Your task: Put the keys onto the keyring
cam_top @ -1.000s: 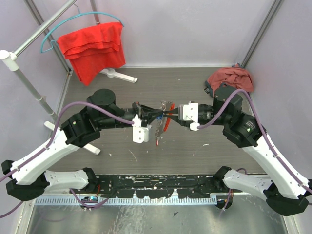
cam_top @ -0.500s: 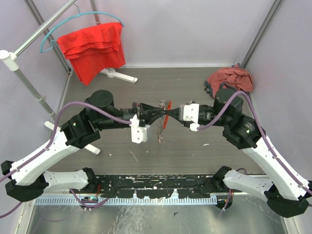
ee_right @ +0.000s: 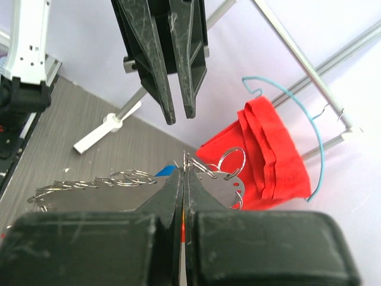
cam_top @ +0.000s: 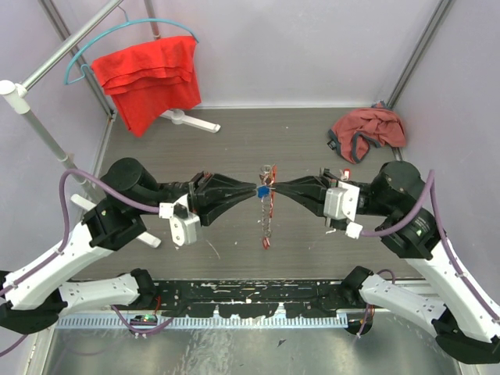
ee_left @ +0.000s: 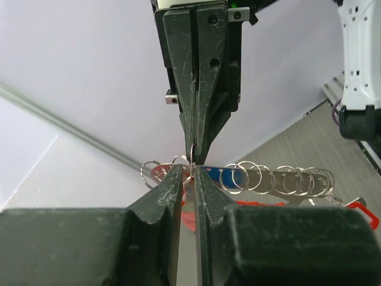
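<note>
1. right gripper [ee_right: 183, 174] has its scuffed black plastic fingers pressed flat together, pinching the thin silvery wire keyring [ee_right: 205, 170] at the very tips and holding it in the air over the middle of the table.
2. left gripper [ee_left: 187, 179] meets it tip to tip from the opposite side, with its tapered fingers a narrow slit apart. in the right wrist view nothing sits between them, so it seems to grip nothing.
3. the keyring is a string of small, shiny, springy wire loops. a short chain reaches out from the two grippers toward the front and ends in a small red piece, with a long narrow red-orange strip alongside.
4. a small flat key with a blue head [cam_top: 264, 190] sits just where the fingertips meet. whether it is already threaded on the wire i cannot tell, and the other silvery bits beside it are too small to make out.
5. the step in hand looks like threading a key onto the loop. the next move likely calls for the left fingers to close on the key or the wire's split end and work it round while the right holds steady. hard, slick metal this thin leaves little margin.
6. below lies the grey wood-grain table [cam_top: 234, 141]. a bright red cloth on a turquoise wire hanger [cam_top: 148, 78] is at the far left and a rumpled dusty-red cloth [cam_top: 367, 129] at the far right, both well apart from the work.
</note>
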Controlling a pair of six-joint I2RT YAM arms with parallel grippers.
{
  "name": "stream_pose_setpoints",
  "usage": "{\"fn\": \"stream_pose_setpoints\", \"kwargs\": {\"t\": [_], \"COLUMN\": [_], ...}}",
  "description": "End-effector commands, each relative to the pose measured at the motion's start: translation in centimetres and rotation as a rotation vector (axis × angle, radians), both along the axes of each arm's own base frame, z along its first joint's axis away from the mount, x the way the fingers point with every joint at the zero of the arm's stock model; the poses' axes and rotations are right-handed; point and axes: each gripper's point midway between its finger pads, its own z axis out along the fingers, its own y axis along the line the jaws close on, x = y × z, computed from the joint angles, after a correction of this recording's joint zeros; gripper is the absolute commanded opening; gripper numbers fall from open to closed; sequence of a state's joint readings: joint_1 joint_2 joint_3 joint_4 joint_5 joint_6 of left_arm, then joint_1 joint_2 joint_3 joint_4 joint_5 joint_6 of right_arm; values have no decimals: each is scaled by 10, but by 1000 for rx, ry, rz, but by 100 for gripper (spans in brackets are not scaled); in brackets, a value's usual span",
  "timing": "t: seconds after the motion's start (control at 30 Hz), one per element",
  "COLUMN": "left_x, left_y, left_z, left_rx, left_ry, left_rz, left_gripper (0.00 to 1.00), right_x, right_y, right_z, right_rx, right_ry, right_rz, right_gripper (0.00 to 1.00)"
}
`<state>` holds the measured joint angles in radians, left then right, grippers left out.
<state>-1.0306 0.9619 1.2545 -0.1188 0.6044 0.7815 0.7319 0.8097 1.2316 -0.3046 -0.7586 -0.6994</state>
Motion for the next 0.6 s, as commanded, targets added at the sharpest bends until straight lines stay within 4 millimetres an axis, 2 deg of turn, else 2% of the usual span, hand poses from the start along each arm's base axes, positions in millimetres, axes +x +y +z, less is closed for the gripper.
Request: {"fn": "stream_pose_setpoints", "kwargs": {"t": [0.0,0.23,0.57], "left_x": [-19,-31,-32], "left_y": [2,0,-5], "left_z": [15,26,33], "left_rx": [-66,-120,-138], "left_ry": [6,25,78], "left_rz": [-92,-173,-203], "left_gripper": [19,19,20], "right_x": [-22,-34,-42], "right_y": [-5,-6,-5], "right_z": [43,55,64], "right_rx": [145,203,239], "right_ry": [-100,-114,-125], "right_rz": [72,130,180], "right_gripper": [1,1,1]}}
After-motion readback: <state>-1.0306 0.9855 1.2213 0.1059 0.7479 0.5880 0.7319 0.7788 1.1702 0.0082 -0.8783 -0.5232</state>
